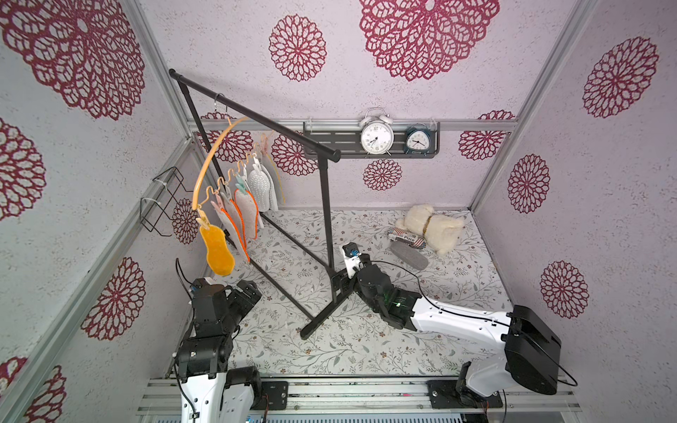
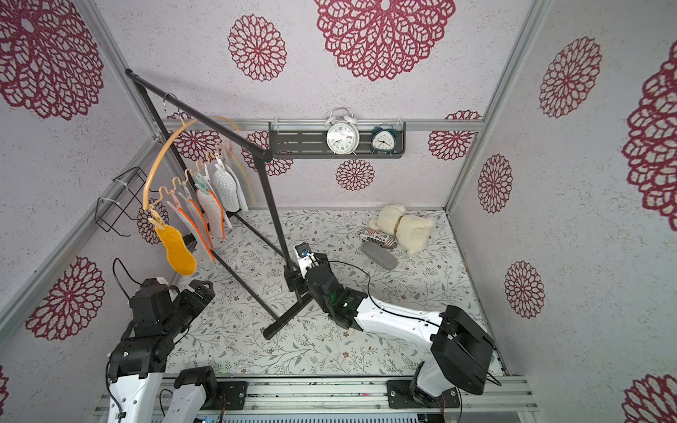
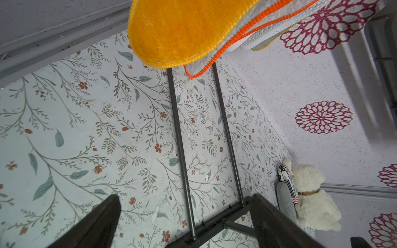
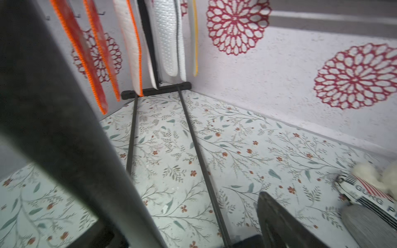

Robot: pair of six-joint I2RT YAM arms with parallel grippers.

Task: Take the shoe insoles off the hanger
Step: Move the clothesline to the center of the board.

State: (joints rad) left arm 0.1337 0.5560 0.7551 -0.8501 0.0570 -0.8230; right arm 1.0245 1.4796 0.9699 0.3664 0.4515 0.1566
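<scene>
The hanger [image 1: 206, 161] is shown hooked on the black rack [image 1: 256, 114], left of centre in both top views, with the shoe insoles [image 1: 246, 214] pinned along it and the yellow-orange insole [image 1: 217, 252] lowest. The left gripper [image 3: 184, 195] is held wide open near that insole's lower end, empty. The right gripper [image 1: 342, 284], also spread wide, is set at the rack's upright near its foot; contact cannot be told.

The yellow insole [image 3: 182, 32] is fuzzy cloth with a stitched edge; the white insole [image 4: 166, 43] looks bumpy and foamy. The rack [image 1: 256, 114] is matt black metal, the hanger [image 1: 210, 150] smooth and faintly glossy, the teddy bear [image 1: 436, 227] fluffy plush, the walls [image 1: 219, 55] rough
</scene>
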